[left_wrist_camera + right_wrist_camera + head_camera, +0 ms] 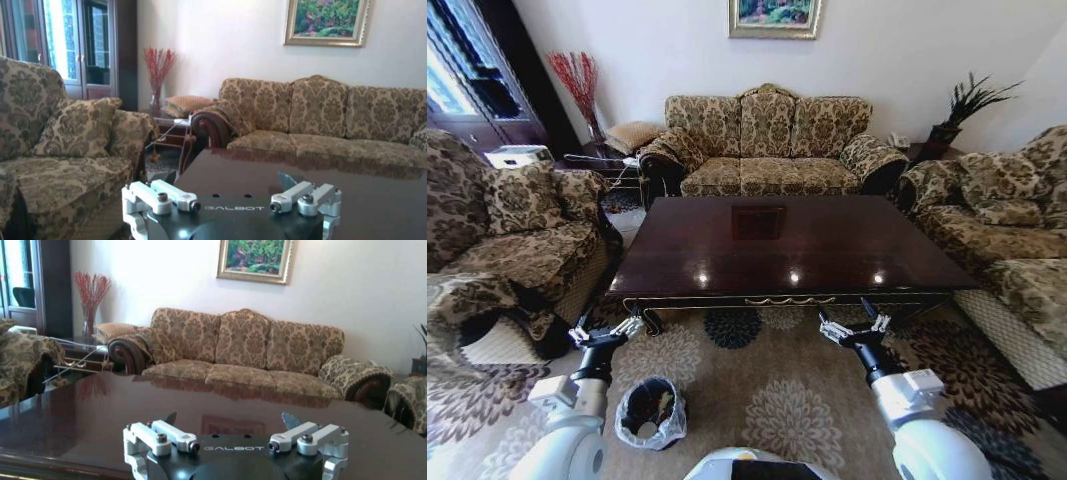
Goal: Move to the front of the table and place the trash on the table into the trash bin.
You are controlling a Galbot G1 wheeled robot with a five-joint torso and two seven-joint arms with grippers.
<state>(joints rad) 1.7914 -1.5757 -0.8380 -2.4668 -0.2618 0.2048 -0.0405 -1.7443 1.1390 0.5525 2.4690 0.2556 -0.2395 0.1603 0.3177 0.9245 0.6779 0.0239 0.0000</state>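
At the far left of the head view stood a patterned armchair (522, 250), and just inside it the left gripper (607, 333) hovered over the floral carpet (772, 385), short of the near left corner of the bench (787, 245). Its fingers (163, 196) were spread wide with nothing between them. Below that arm, on the carpet, sat the trash bin (651, 411), its black inside ringed by the whitish bag folded over the rim; pale bits lay in it, though what they were I could not tell.

In the middle, the glossy dark bench stretched toward the three-seat sofa (767, 145). No bottle, cup, paper or wrapper could be made out on its top; the polish carried only lamp glints and the reflection of the framed picture (775, 17). By that look the clearing seemed done, or nearly so.

To the right, the right gripper (855, 330) hung before the near right stretch of the bench, also splayed and empty, its fingers (303, 436) above the polished wood in its own wrist view.

The risks were modest: a reflection might be taken for litter and draw a needless reach, scraping fingertips on the polish; a forward drive could knock the carved apron; a turn of the left arm could tip the light bin.
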